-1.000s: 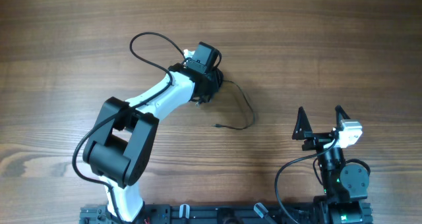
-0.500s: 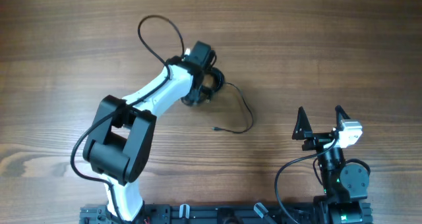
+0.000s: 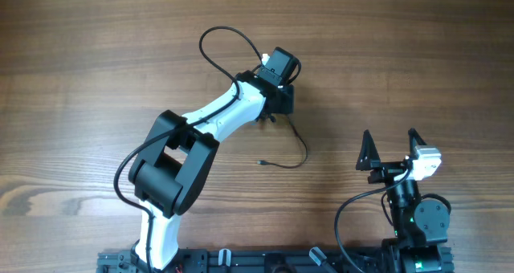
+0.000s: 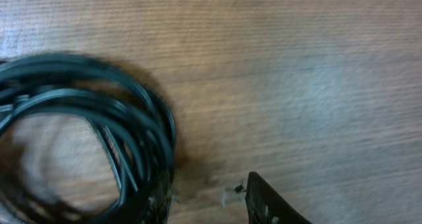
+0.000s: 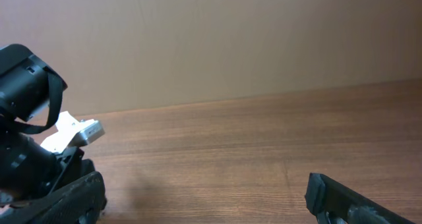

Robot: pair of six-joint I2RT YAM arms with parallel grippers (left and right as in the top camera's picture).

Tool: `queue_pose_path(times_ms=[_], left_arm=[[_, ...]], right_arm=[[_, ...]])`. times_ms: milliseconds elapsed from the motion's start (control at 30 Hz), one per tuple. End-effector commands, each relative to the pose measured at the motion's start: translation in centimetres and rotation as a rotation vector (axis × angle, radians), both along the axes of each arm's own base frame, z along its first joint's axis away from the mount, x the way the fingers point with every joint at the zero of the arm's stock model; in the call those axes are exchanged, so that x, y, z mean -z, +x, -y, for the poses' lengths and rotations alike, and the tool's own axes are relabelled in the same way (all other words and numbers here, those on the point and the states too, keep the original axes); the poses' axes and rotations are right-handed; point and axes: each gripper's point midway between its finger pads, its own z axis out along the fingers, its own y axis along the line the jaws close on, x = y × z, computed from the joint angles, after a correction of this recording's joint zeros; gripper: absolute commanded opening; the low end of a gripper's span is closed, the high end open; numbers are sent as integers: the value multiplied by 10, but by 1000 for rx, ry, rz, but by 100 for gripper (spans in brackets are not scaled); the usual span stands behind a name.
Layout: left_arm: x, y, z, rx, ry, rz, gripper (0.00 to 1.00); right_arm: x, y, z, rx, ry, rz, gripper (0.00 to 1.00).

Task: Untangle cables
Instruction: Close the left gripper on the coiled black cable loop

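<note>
- Cables [image 4: 145, 128] lie coiled mid-worktop [image 3: 80, 48] beneath the left claw [image 3: 277, 103]; I cannot tell whether it pinches a strand.
- One loose tail [image 3: 303, 148] trails toward the near edge.
- Right claw [image 3: 389, 136] hovers spread and empty by the near right corner.
- Likely step: loosening the coil. Next, draw one strand clear.

Thin flexible cables [image 4: 151, 128]: black throughout, with a faint greenish sheen. Flat wooden table [image 3: 418, 56]: warm brown, streaked with fine darker grain. Left jointed robot arm [image 3: 225, 112]: white link, black joints and wrist.
</note>
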Motion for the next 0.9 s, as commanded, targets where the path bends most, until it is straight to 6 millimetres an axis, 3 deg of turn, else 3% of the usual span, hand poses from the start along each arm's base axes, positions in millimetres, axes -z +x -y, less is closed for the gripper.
queue_pose_path(times_ms=[0,133,233,367,633,733,867], left_arm=[[9,-11,-10,-15,52,-52,38],[18,-39,-27,47,140,-157,38],[22,-60,-43,103,213,-238,49],[13,-78,-51,156,236,-297,54],[-78,-61,-55,117,117,-104,64],[-86,-60,-55,115,106,-87,70],[-88,-52,-55,103,90,-61,69]], right_arm=[[-1,0,1,9,7,6,100],[-1,0,1,9,7,6,100],[-1,0,1,9,7,6,100],[-1,0,1,9,7,6,100],[-1,0,1,9,7,6,100],[-1,0,1,9,7,6,100],[-1,0,1,9,7,6,100]])
